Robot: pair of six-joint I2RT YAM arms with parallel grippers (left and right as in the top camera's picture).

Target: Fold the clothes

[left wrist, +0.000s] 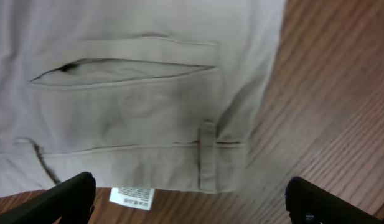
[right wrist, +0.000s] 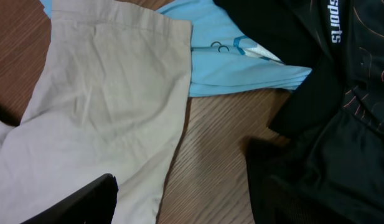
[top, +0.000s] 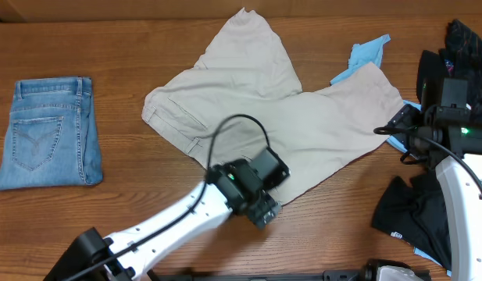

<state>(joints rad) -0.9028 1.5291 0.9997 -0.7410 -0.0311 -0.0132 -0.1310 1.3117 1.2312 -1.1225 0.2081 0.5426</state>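
The beige shorts [top: 264, 101] lie spread out on the table's middle, with one leg toward the back and one toward the right. My left gripper [top: 260, 207] hovers over the front waistband edge. In the left wrist view its jaws [left wrist: 192, 205] are wide open and empty above the waistband's belt loop [left wrist: 207, 155], the white label [left wrist: 132, 198] and a back pocket [left wrist: 123, 70]. My right gripper [top: 397, 129] is at the right leg's hem. In the right wrist view it [right wrist: 198, 205] is open and empty beside the hem [right wrist: 104, 112], with the light-blue shirt [right wrist: 229, 62] and a black garment [right wrist: 328, 124] close by.
Folded blue jeans [top: 49, 133] lie at the far left. The light-blue shirt [top: 369, 51] pokes out from under the shorts at the back right. Black garments lie at the right front [top: 416, 215] and at the right back corner [top: 467, 43].
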